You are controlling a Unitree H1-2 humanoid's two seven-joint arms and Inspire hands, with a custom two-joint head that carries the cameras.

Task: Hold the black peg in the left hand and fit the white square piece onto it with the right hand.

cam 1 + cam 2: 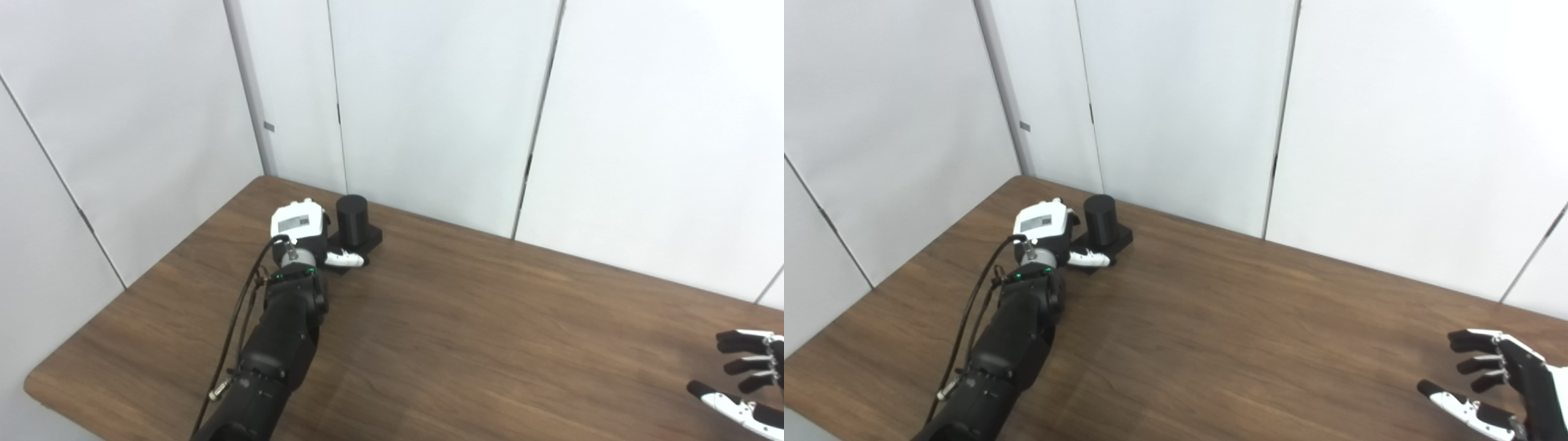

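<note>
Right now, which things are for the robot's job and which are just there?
For the job: black peg, left hand beside it, right hand open and empty. No white square piece shows.

Just there: wooden table, white wall panels.

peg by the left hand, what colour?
Black, cylinder and square base alike. The peg shows best in the left eye view.

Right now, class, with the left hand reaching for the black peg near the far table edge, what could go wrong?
1. The black peg stands near the table's far edge; a push from the left hand could slide or tip it toward the wall.
2. Whether that hand has a firm hold cannot be seen, so a lift might drop the peg.
3. No white square piece shows in either view, so the open right hand has nothing visible to pick.
</note>
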